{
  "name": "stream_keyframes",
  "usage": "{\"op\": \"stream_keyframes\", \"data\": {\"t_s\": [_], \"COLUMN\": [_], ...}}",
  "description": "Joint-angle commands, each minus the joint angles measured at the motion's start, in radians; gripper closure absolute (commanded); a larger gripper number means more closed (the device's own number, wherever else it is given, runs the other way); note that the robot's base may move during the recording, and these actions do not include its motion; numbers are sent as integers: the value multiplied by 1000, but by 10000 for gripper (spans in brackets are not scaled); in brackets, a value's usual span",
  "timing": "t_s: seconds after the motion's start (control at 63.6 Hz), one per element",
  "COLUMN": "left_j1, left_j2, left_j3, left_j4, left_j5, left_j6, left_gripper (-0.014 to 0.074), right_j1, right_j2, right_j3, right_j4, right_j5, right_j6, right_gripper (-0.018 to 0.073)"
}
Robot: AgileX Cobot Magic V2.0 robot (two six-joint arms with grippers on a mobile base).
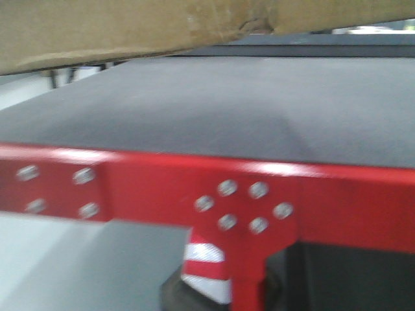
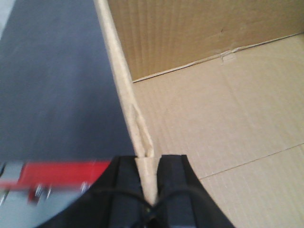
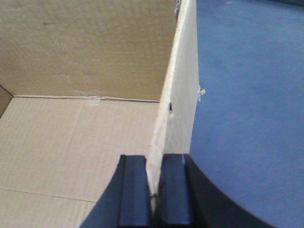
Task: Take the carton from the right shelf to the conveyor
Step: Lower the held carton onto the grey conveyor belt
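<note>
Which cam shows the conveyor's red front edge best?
Exterior front-facing: the red front edge spans the whole frame, bolts visible. Left wrist catches only a blurred sliver beside the carton. Right wrist shows only belt, no red.

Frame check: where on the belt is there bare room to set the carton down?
The conveyor is bare from its red front edge back to beneath the carton, and also outside both carton walls. Crowded only at the rims, where the left hand and right hand pinch the walls.
</note>
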Motion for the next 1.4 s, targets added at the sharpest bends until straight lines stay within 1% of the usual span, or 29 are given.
{"op": "stream_keyframes", "data": {"t_s": [0.0,0.377,1.383], "left_j1": [-14,-14,-14], "left_j2": [-7,-7,-7], "left_j3": [-4,-4,-4], "left_j4": [-12,90,92], "left_j5": [-40,-40,-40], "left_j6": [13,13,13], "left_gripper": [613,613,613], "right_j1": [5,5,5], "right_j2": [-7,-7,-7], "right_j3": [-7,-7,-7], "right_j4": [33,33,33], "right_j5": [-91,-93,-96], "right_j6": [-3,-3,-3], "right_gripper": [629,629,629]}}
